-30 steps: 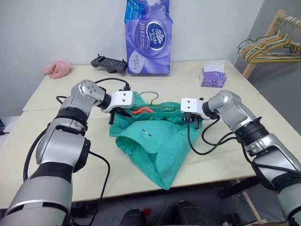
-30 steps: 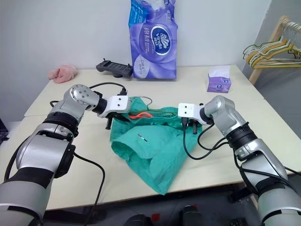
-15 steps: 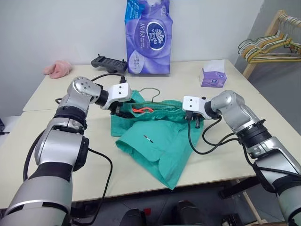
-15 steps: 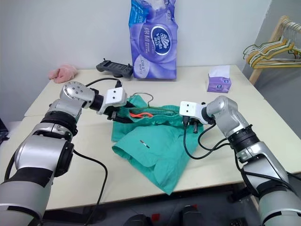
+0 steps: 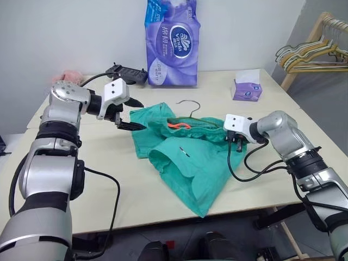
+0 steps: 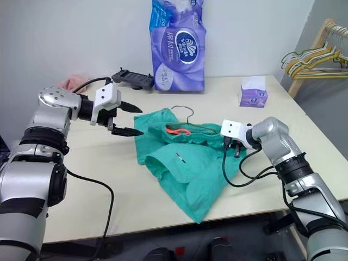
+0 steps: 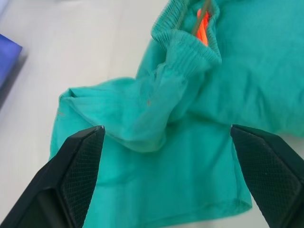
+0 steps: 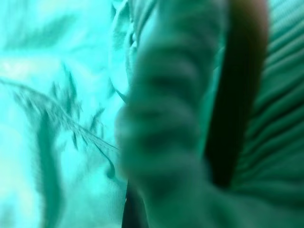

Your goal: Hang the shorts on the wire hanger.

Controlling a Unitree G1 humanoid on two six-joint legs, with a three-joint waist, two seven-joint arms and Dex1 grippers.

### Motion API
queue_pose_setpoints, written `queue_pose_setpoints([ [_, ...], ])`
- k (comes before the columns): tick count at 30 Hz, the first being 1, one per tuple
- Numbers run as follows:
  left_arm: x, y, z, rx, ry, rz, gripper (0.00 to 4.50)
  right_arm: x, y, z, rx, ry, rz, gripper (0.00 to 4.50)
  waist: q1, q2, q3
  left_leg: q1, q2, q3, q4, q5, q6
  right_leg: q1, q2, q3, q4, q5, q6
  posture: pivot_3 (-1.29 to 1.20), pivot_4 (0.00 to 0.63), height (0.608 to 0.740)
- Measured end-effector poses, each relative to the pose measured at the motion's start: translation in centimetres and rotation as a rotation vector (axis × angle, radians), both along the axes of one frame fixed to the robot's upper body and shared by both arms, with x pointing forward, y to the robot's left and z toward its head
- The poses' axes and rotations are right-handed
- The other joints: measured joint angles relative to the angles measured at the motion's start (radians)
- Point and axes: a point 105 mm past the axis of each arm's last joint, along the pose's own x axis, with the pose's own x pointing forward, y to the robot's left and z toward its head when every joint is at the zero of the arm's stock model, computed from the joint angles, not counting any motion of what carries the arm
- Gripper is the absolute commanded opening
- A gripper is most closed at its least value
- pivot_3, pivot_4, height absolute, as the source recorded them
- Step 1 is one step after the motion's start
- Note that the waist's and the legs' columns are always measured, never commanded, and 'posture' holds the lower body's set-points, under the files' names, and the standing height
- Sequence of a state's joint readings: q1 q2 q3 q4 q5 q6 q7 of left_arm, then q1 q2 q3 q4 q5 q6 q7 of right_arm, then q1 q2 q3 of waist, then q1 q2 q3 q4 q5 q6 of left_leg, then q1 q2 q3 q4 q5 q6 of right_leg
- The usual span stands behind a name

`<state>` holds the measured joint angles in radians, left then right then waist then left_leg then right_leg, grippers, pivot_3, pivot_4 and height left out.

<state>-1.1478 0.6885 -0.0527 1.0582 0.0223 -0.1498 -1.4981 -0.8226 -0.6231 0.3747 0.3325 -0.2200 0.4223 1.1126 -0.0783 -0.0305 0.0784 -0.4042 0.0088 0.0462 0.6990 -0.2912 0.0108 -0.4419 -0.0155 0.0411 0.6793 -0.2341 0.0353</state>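
Shorts (image 5: 185,157) in teal-green lay crumpled on the pale table (image 5: 81,179), one leg trailing to the near edge and the gathered waistband toward the far side. An orange tag (image 5: 178,125) showed at the waistband opening, and the wire hanger (image 5: 187,106) was threaded inside, its curved hook rising from the cloth on the far side. At the shorts' right end the right gripper (image 5: 237,142) was clamped shut on the waistband; its wrist view was crowded with green fabric pressed close against the fingers. The left gripper (image 5: 134,114) hung just off the shorts' left edge with its jaws spread wide and nothing between them, the fingers (image 7: 80,161) framing loose green cloth below. Farther back stood a purple tissue box (image 5: 246,89), a black controller (image 5: 127,72), a tall purple pack of tissue rolls (image 5: 172,43) against the wall, and a fluffy pink cloth (image 6: 69,82). Other hangers (image 5: 310,54) hung on a wooden rack at far right.
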Motion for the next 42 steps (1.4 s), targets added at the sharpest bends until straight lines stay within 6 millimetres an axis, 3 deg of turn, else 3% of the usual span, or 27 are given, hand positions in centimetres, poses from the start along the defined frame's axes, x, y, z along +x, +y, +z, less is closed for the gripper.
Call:
queue_pose_setpoints([
  [4, 0.3, -2.2, 1.5, -0.204, -0.046, 0.004, 4.47, 0.4, -1.5, 0.8, 0.111, -0.012, -0.138, 0.0, 0.012, 0.0, 0.0, 0.0, -0.001, 0.0, 0.001, 0.0, 0.0, 0.0, -0.003, 0.001, 0.0, 0.0, 0.0, -0.02, 0.015, 0.74],
  [10, -0.3, -5.3, 0.0, -0.359, -0.025, 0.0, 4.47, 0.3, -4.9, 2.0, 0.293, -0.063, -0.359, 0.0, 0.025, 0.0, -0.001, 0.0, -0.001, 0.0, 0.001, 0.0, 0.0, 0.001, -0.004, 0.001, 0.0, 0.0, 0.0, -0.05, 0.033, 0.74],
  [17, -1.7, -10.5, 0.8, -0.612, -0.05, 0.018, 4.47, -0.9, -11.2, 0.8, 0.472, -0.136, -0.787, 0.0, 0.03, 0.001, -0.002, 0.002, -0.001, 0.002, 0.001, 0.0, 0.0, 0.001, -0.005, 0.005, -0.001, 0.0, 0.0, -0.1, 0.043, 0.74],
  [21, -3.7, -14.1, 0.4, -0.685, -0.005, -0.022, 4.47, -2.5, -16.4, -0.3, 0.487, -0.229, -1.067, 0.0, 0.031, 0.005, -0.004, 0.002, -0.002, 0.002, 0.001, 0.0, 0.0, 0.002, -0.004, 0.007, -0.002, 0.0, 0.0, -0.13, 0.046, 0.74],
  [28, -5.2, -17.8, -0.1, -0.713, 0.052, -0.069, 4.47, -8.4, -27.2, -1.0, 0.478, -0.39, -1.609, 0.0, 0.022, 0.018, -0.012, 0.005, -0.002, 0.004, -0.002, 0.0, 0.0, 0.005, 0.0, 0.011, -0.006, -0.001, 0.001, -0.17, 0.038, 0.74],
  [35, -5.6, -19.6, -0.1, -0.711, 0.053, -0.13, 4.47, -16.2, -34.4, -0.8, 0.32, -0.535, -1.987, 0.0, -0.008, 0.034, -0.023, 0.007, -0.003, 0.008, -0.003, -0.002, 0.004, 0.007, 0.002, 0.018, -0.007, -0.004, 0.005, -0.22, 0.013, 0.74],
  [39, -5.9, -20.3, 0.1, -0.711, 0.052, -0.173, 4.47, -20.8, -38.3, 1.7, 0.066, -0.698, -2.073, 0.0, -0.029, 0.039, -0.027, 0.018, -0.013, 0.011, -0.006, -0.008, 0.013, 0.02, 0.0, 0.022, -0.011, -0.01, 0.01, -0.22, 0.004, 0.74],
  [42, -7.5, -21.8, -0.1, -0.697, 0.095, -0.294, 4.47, -23.6, -40.5, 4.8, -0.224, -0.835, -2.047, 0.0, -0.052, 0.045, -0.031, 0.032, -0.014, 0.011, -0.01, -0.012, 0.019, 0.036, -0.002, 0.024, -0.019, -0.014, 0.015, -0.22, 0.001, 0.74],
])
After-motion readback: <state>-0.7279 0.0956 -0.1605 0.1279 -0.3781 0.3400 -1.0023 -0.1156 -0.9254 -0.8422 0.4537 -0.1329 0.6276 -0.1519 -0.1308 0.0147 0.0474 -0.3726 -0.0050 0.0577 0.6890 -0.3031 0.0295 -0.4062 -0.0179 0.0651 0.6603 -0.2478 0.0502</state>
